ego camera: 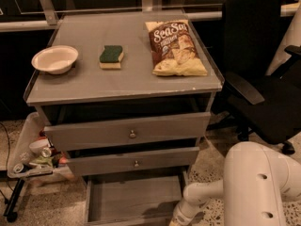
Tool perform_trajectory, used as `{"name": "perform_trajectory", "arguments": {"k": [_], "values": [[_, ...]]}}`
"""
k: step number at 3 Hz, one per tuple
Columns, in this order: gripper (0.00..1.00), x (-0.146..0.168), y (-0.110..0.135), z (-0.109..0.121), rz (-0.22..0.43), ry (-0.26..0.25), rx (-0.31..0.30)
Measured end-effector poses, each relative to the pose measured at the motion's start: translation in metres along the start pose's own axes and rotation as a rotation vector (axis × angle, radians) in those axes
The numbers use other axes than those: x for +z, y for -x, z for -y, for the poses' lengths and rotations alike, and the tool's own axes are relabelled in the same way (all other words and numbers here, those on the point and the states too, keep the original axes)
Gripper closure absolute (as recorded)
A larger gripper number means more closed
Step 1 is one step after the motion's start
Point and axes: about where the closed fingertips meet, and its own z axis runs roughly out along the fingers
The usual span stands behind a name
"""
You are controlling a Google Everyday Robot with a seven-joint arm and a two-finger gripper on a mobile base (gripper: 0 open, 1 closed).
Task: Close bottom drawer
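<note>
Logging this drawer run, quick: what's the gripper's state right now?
Gripper: at the bottom edge of the view, by the right front corner of the open bottom drawer; open or closed cannot be told.
</note>
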Motion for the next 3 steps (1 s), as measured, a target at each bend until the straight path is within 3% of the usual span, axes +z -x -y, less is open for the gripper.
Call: {"name": "perform_trajectory", "arguments": {"k": [1, 2, 3], "values": [[0.12, 0.0000, 0.0000, 0.0000, 0.000, 0.000, 0.000], [0.00, 0.0000, 0.0000, 0.0000, 0.000, 0.000, 0.000], [0.00, 0.0001, 0.0000, 0.0000, 0.000, 0.000, 0.000]]}}
